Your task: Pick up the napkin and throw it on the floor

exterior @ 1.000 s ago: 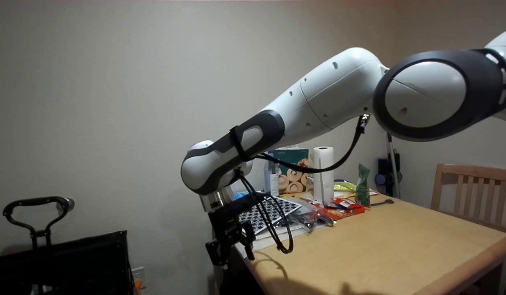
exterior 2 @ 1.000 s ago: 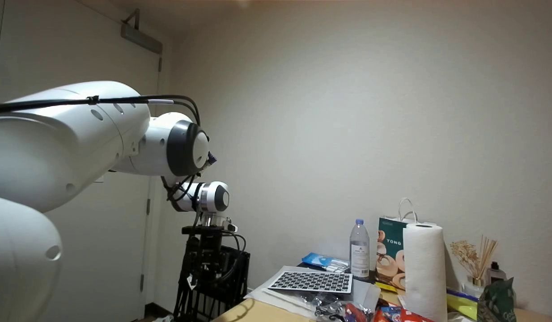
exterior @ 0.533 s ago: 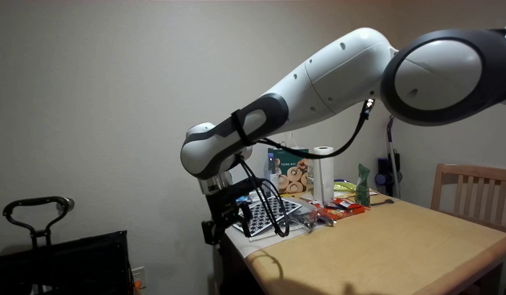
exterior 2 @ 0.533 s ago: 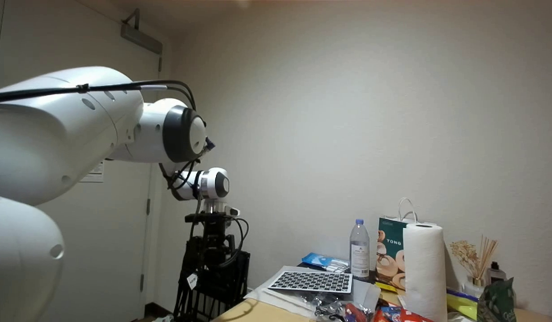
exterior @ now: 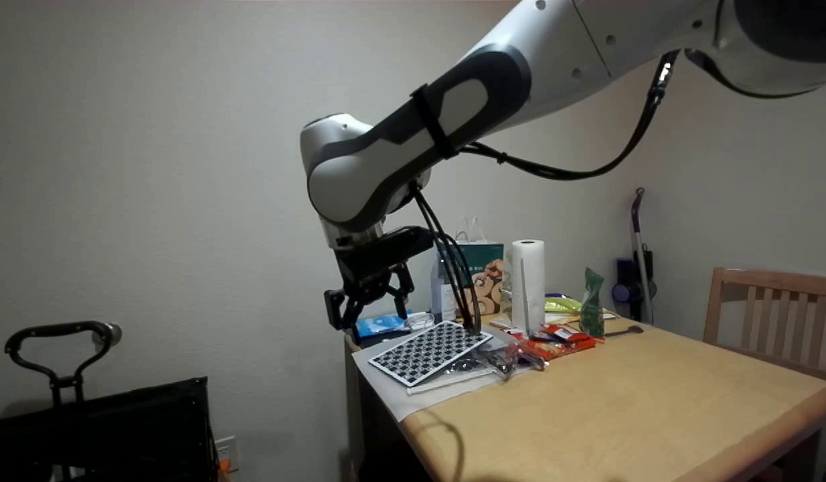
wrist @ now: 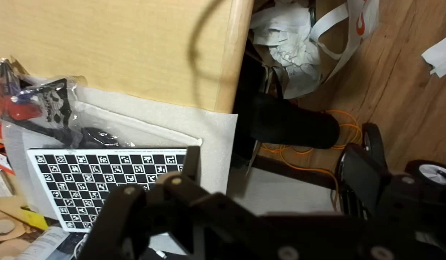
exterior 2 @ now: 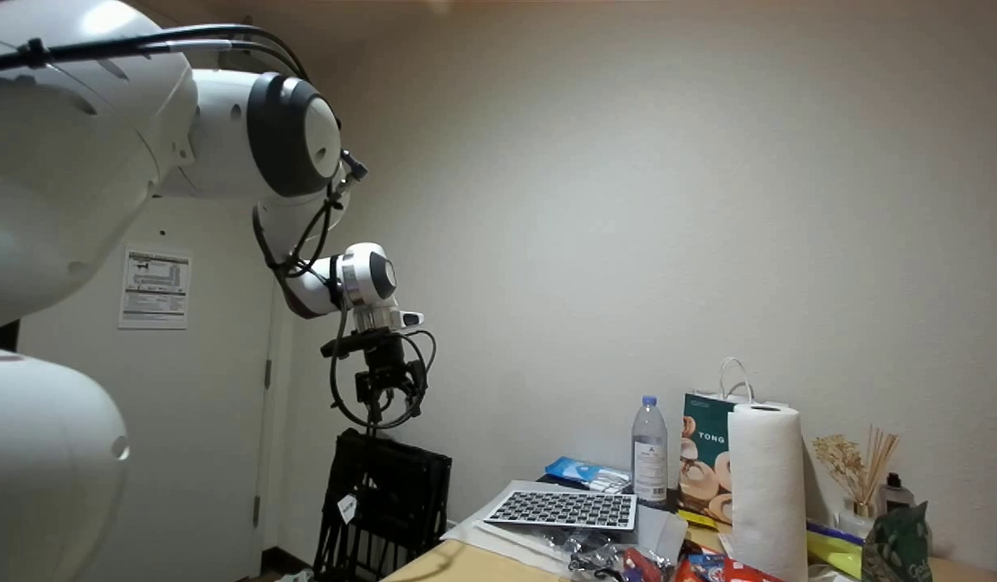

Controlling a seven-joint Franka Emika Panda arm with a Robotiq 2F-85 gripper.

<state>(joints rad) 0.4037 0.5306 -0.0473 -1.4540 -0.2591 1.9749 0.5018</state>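
Here's the claw (exterior: 371,321), hanging high in the air near the edge of the wooden table (wrist: 136,47), pointing down, its fingers (wrist: 192,162) spread wide apart! In the wrist view one fingertip shows over the chequered marker board (wrist: 89,177), which lies on a white sheet (wrist: 215,151); the other shows over dark wheels (wrist: 436,173), and an orange cord (wrist: 318,169) loops across the wood floor (wrist: 400,72) between the two. And where's the napkin (wrist: 442,56)? Down on that floor, well below the claw and out to the side away from the table, white, ragged-edged, partly cut off by the wrist view's border. Closer to the table, crumpled white papers (wrist: 295,50) sit in a bag (wrist: 369,21). Now outward, past the claw in both exterior views: a blue packet (exterior: 379,326), then on the table beyond it the blue-capped bottle (exterior 2: 649,453), the green shopping bag (exterior 2: 707,428) and the upright paper-towel roll (exterior 2: 765,493). Red snack packets (exterior: 567,346) lie farther off, a slatted wooden chair (exterior: 774,278) farther still. And away from the claw on the opposite side, clear of the table, the folded black wagon (exterior: 118,428)!
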